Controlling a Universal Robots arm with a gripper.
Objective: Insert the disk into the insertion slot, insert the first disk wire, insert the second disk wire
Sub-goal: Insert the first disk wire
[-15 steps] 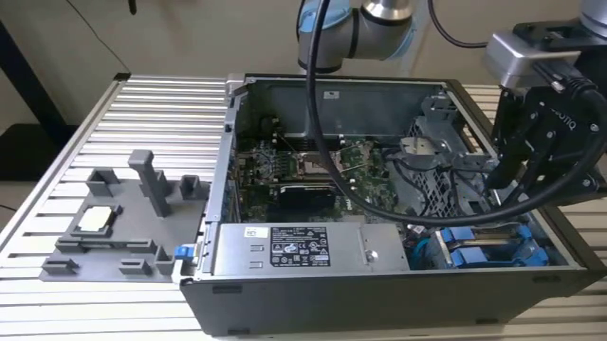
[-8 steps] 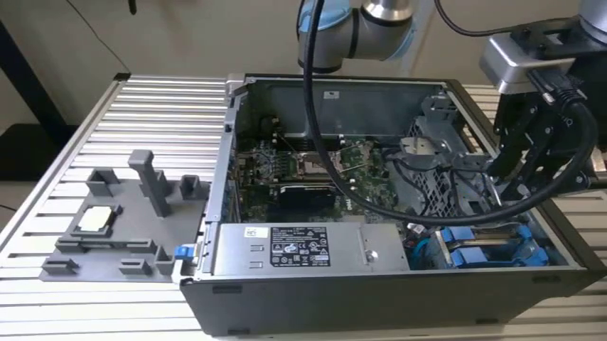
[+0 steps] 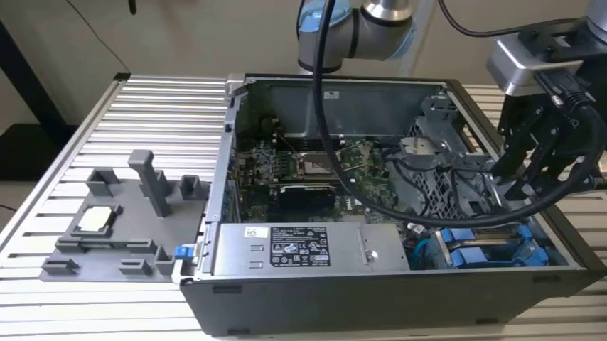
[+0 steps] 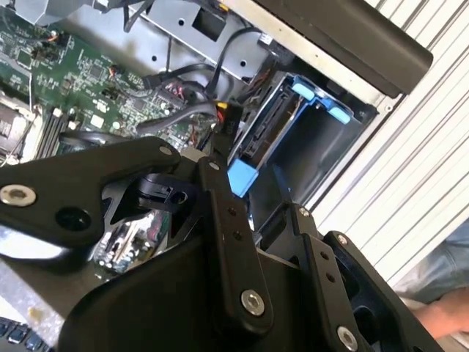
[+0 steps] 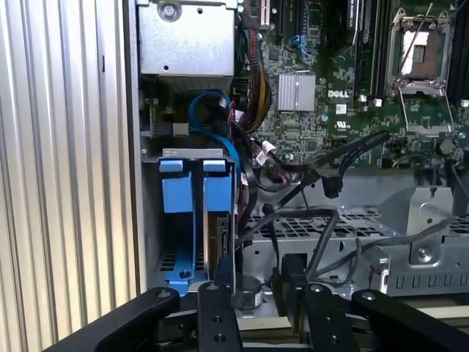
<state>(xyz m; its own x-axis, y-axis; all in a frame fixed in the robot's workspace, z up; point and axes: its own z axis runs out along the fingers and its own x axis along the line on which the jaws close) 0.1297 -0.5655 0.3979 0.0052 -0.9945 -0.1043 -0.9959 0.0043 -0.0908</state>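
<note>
Gripper point(image 3: 536, 177): jaws apart, nothing clamped; hovers over computer case point(image 3: 379, 302). Disk point(image 5: 220, 198): on edge in blue carrier, appears seated in insertion slot point(image 5: 192, 153); below gripper, toward exterior view's left. Black wires point(image 5: 331, 183): loose beside slot.

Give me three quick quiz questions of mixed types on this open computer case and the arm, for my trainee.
1. True or false: the gripper hangs over the grey fixture tray.
2. How many blue-fronted units stand side by side in the case? A one, B two, C four.
3. Fill in: the silver box with the black-and-white label lies on the exterior view's ___ of the blue-fronted units.

Key: 1 false, the tray lies on the exterior view's left and the gripper hangs over the case on its right; 2 B; 3 left.
</note>
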